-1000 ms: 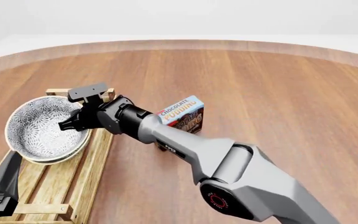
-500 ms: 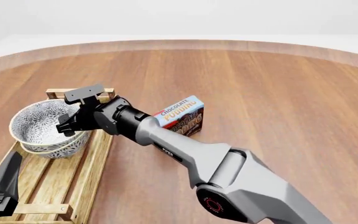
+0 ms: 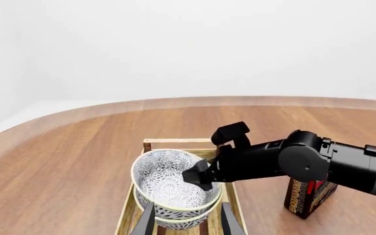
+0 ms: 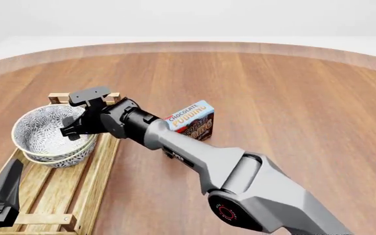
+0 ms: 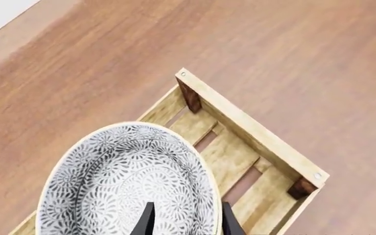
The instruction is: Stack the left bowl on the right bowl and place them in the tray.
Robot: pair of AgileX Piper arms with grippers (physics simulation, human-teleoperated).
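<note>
Two round white bowls with dense grey-black floral patterning sit nested, the upper bowl [image 4: 44,129] inside the lower bowl [image 4: 64,157], resting in the far end of the long light-wood slatted tray [image 4: 64,193] at about nine o'clock on the brown wooden counter [image 4: 273,98]. The right pincer [image 4: 70,131] is open around the stack's rim on its three o'clock side, fingers apart on either side of the bowl wall. The left pincer [image 3: 184,220] hovers near the bowls with fingers apart, and a chocolate pudding box [image 4: 191,122] stands at centre.
</note>
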